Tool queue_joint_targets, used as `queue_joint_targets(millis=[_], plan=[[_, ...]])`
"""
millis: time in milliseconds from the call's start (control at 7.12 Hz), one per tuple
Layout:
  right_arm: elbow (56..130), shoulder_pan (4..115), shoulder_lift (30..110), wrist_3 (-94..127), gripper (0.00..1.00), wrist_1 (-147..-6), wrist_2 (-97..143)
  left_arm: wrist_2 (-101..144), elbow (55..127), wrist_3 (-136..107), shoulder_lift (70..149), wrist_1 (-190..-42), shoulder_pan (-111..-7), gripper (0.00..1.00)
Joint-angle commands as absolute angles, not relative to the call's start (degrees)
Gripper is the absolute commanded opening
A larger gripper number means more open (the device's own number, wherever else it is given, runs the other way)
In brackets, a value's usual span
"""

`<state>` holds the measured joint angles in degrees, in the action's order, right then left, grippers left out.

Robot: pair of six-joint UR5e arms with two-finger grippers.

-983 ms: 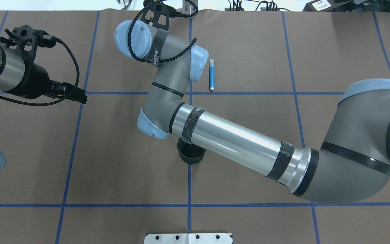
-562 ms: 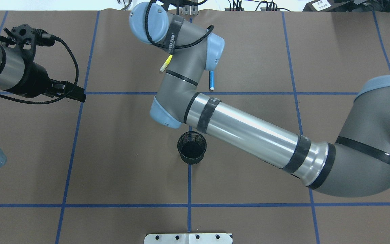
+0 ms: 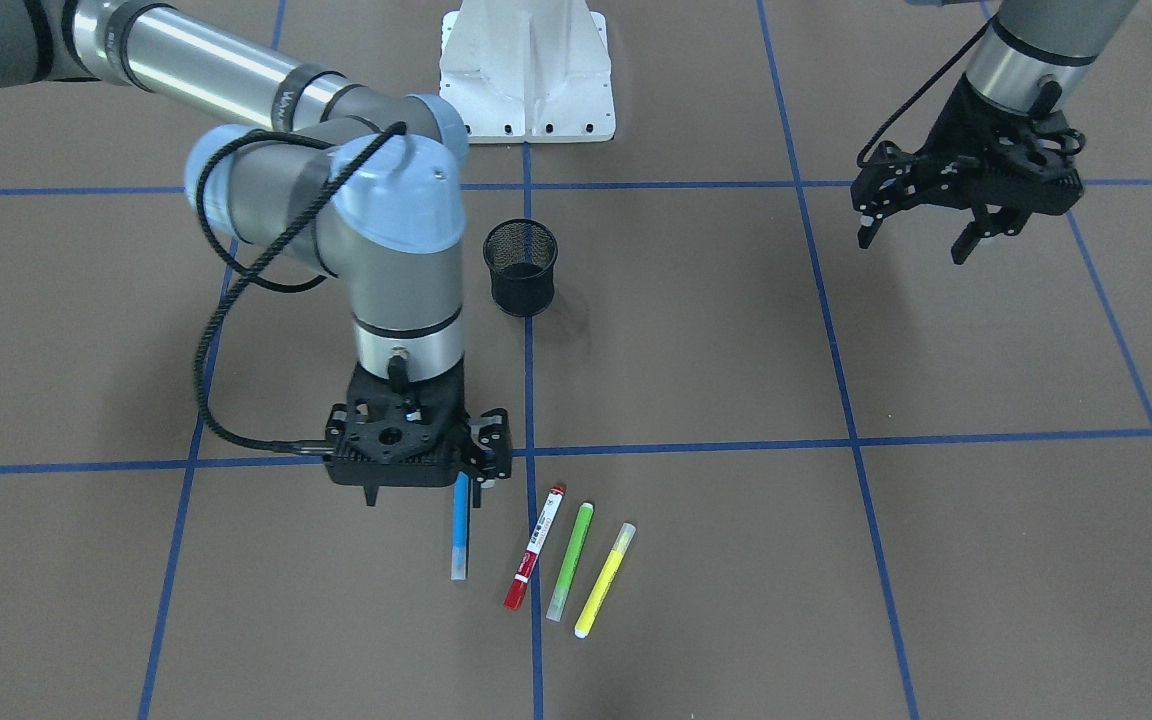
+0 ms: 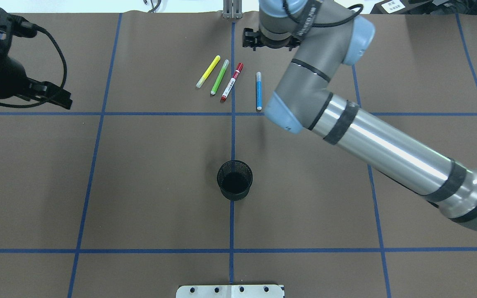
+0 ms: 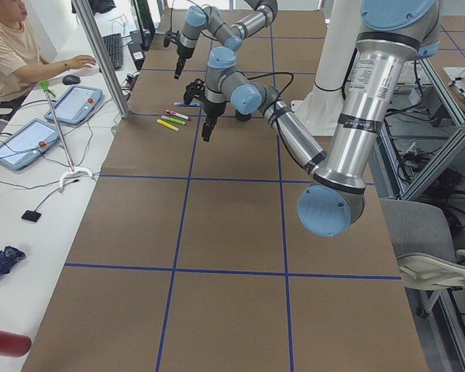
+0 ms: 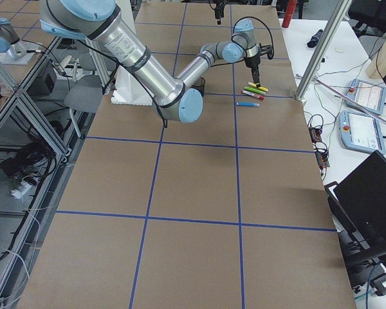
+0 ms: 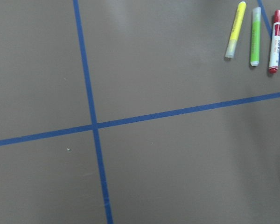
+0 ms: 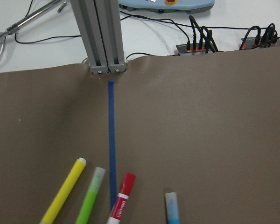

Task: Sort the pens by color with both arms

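Pens (image 4: 231, 82) on table (image 4: 139, 186), outside mesh cup (image 4: 234, 194)

A black mesh cup (image 4: 234, 180) is seen upright on the brown table cover (image 4: 151, 178), on one of the blue tape lines (image 4: 232, 223) by which the cover is divided into squares. A white base plate (image 3: 528, 70) is placed at one edge, an aluminium post (image 8: 99, 35) at the opposite edge. A person (image 5: 12, 46) is seated at a side desk.
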<state>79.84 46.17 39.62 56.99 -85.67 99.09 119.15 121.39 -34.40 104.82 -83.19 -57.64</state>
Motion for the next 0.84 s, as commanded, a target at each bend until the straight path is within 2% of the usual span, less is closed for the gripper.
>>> queue_joint_targets(millis=[0,281,702], plan=[[89.0,53.05,50.32,43.13,0.99,-88.15,108.15,123.36,118.68,-17.73,105.2,-74.29,-67.71,0.99],[93.32,60.52,59.28,28.9,0.99,-88.24,116.16,129.62,110.87,-3.23,104.94,-74.0,-77.47,0.99],[95.36,72.47,73.61,9.28,0.99,-88.16,126.44,129.99,102.33,11.02,102.23,-73.74,-87.15,0.99]])
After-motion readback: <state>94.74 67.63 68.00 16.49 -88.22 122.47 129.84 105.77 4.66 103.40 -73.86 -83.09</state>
